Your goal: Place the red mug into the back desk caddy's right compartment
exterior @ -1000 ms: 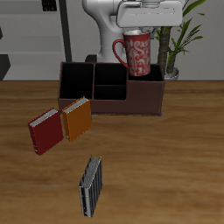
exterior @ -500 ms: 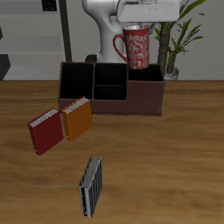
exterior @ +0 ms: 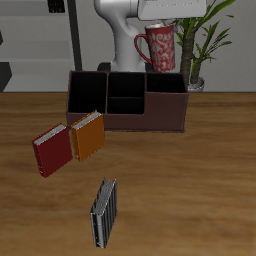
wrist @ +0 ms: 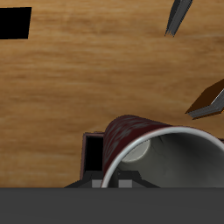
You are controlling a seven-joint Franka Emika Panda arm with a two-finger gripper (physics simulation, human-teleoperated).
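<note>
Red mug: we see the red mug (exterior: 161, 47) held upright in the air above the back desk caddy (exterior: 127, 101), clear of it, its handle sticking out sideways toward the caddy's middle; from the wrist view the red mug (wrist: 149, 147) shows its pale grey inside and speckled outer wall.

Claw: the claw (exterior: 166, 24) sits at the mug's rim, closed on the red mug — its fingers are hidden behind the mug and the arm body, so we judge this from the mug hanging free of any support.

Back desk caddy: it stands on the table (exterior: 190, 190) near the back edge, long side facing the front edge, dark brown with open tops.

Right compartment: the right compartment (exterior: 165, 100), the wide section with the plain reddish-brown front wall, lies directly under the mug; we cannot see inside it.

Books: a red book (exterior: 52, 150) and an orange book (exterior: 88, 135) stand side by side with a small gap between them, nearer the front edge than the caddy; a grey striped book (exterior: 104, 211) stands close to the front edge, well apart from them.

Plant: a green plant (exterior: 204, 45) stands behind the caddy — beyond the table's back edge.
</note>
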